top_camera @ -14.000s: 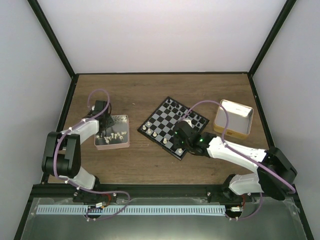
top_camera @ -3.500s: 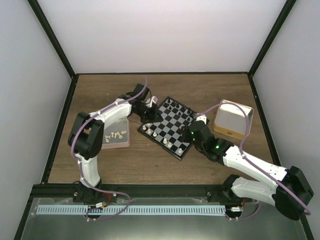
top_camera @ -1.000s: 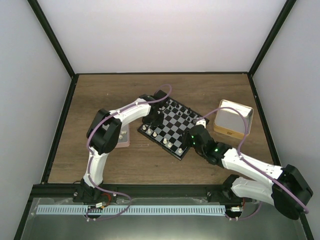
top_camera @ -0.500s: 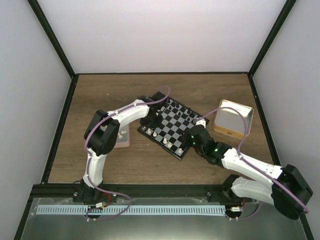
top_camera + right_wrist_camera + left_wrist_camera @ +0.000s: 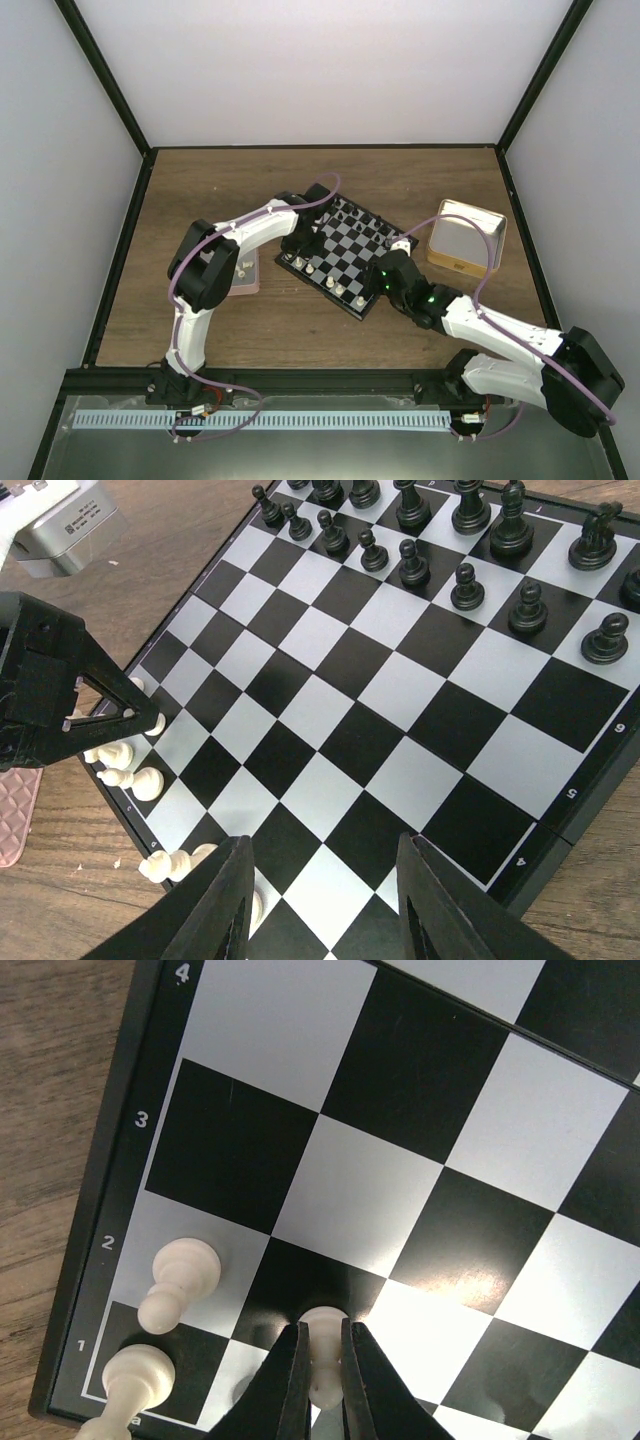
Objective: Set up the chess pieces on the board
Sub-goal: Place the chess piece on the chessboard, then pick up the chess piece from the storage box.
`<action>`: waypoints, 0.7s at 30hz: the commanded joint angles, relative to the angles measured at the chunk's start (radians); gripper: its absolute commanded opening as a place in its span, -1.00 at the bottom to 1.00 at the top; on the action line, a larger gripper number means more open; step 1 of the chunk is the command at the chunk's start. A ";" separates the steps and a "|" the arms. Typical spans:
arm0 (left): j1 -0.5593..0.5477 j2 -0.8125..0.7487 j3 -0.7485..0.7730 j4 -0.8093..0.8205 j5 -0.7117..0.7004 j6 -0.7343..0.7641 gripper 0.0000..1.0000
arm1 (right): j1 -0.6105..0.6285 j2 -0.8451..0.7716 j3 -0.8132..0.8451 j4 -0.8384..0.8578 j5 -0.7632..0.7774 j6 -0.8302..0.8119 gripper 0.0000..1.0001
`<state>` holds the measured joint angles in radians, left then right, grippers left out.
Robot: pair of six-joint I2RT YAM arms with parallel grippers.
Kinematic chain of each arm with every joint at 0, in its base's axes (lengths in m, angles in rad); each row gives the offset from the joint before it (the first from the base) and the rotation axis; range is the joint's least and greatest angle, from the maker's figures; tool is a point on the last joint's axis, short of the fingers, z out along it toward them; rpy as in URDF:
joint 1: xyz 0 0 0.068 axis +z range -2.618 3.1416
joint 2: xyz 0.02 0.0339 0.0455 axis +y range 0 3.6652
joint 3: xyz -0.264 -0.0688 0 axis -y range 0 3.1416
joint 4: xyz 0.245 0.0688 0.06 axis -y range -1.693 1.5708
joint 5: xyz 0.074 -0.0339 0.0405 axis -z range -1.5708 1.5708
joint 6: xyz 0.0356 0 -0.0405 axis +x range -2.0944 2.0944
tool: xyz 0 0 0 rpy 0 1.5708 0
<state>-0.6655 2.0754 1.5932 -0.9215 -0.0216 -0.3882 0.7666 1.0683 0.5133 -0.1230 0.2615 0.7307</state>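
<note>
The board (image 5: 352, 248) lies at mid-table, black chess pieces (image 5: 462, 542) lined along its far side and a few cream-white ones (image 5: 128, 767) at its left corner. My left gripper (image 5: 322, 1385) is shut on a cream-white pawn (image 5: 323, 1328) whose base meets a black square in the second row, next to another white pawn (image 5: 183, 1272). In the top view that left gripper (image 5: 309, 241) sits over the board's left corner. My right gripper (image 5: 325, 905) hangs open over the board's near squares (image 5: 400, 680), nothing between its fingers.
A pink tray (image 5: 246, 277) with more pieces lies left of the board, mostly hidden behind the left arm. A tan box (image 5: 465, 238) with a silvery inside stands to the right. Brown table surrounds the board; black frame posts border it.
The left arm has moved from over the tray to the board's left corner with the pawn now gripped. The right arm has stayed almost still.
</note>
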 commanded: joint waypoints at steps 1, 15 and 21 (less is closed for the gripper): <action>0.000 -0.005 0.014 -0.002 -0.019 0.008 -0.81 | -0.009 -0.010 0.011 0.007 0.013 0.000 -0.19; 0.007 -0.104 0.066 -0.033 -0.055 0.012 -0.34 | -0.009 -0.011 0.025 -0.002 -0.001 0.001 -0.19; 0.083 -0.301 -0.157 0.085 -0.109 -0.105 -0.18 | -0.009 0.002 0.036 -0.006 -0.017 0.003 -0.19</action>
<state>-0.6426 1.9152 1.5688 -0.8982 -0.0780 -0.4103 0.7624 1.0683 0.5133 -0.1268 0.2493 0.7307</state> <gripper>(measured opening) 0.385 0.406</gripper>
